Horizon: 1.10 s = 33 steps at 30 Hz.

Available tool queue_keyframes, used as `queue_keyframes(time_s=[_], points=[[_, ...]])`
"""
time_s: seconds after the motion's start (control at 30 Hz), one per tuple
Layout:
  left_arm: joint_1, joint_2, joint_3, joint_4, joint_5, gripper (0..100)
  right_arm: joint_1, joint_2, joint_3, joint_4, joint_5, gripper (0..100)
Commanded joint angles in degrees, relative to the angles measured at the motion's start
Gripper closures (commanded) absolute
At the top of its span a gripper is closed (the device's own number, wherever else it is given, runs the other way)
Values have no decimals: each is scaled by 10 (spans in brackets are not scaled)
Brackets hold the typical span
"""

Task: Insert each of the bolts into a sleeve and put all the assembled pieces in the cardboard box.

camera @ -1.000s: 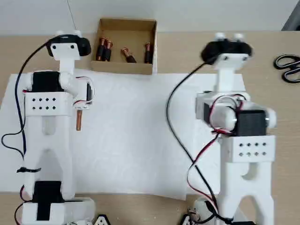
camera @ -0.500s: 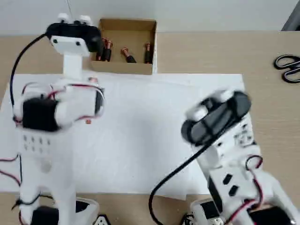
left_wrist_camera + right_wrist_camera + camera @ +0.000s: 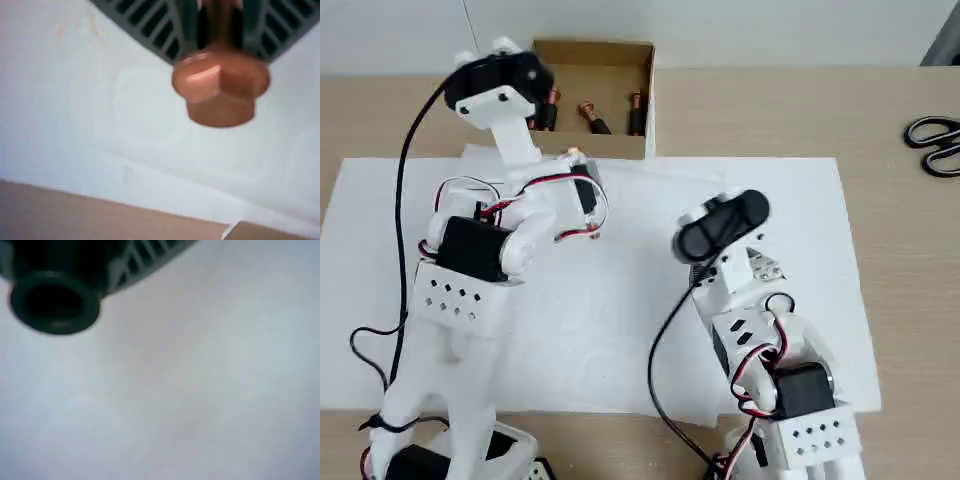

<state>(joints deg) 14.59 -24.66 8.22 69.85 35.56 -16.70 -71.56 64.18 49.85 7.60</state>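
In the left wrist view my left gripper (image 3: 220, 25) is shut on a copper bolt (image 3: 220, 87), whose hex head points at the camera above the white paper. The right wrist view shows my right gripper (image 3: 57, 262) shut on a black sleeve (image 3: 55, 302), open end toward the camera, also over the paper. From above, the left arm (image 3: 535, 215) leans toward the cardboard box (image 3: 645, 100), which holds several assembled copper-and-black pieces (image 3: 590, 115). The right arm (image 3: 740, 275) is bent low over the paper's right-middle part. Both held parts are hidden by the arms in the high view.
A white paper sheet (image 3: 620, 300) covers the middle of the wooden table (image 3: 770, 110). Scissors (image 3: 932, 145) lie at the far right edge. Cables trail from both arms over the paper.
The left arm has swung right and toward the box with the bolt. The right arm has folded down and back toward the table's front, turning toward the centre.
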Motion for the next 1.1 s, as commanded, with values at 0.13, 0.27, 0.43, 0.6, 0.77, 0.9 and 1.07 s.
queue_keyframes(time_s=[0.13,0.27,0.43,0.6,0.77,0.9,1.07], points=[[45,-18,51,-91,6,994,-65,-11,25,-26,-96,970],[72,-15,88,-142,6,994,-129,-11,30,-26,-129,970],[78,-19,128,-191,9,994,-164,-11,31,-26,-135,970],[85,-19,132,-190,18,994,-164,-11,31,-28,-135,970],[125,-19,131,-164,26,994,-164,-11,31,-28,-135,970],[130,-19,131,-159,26,994,-164,-11,31,-29,-135,970],[134,-19,132,-142,26,994,-163,-11,31,-29,-135,970]])
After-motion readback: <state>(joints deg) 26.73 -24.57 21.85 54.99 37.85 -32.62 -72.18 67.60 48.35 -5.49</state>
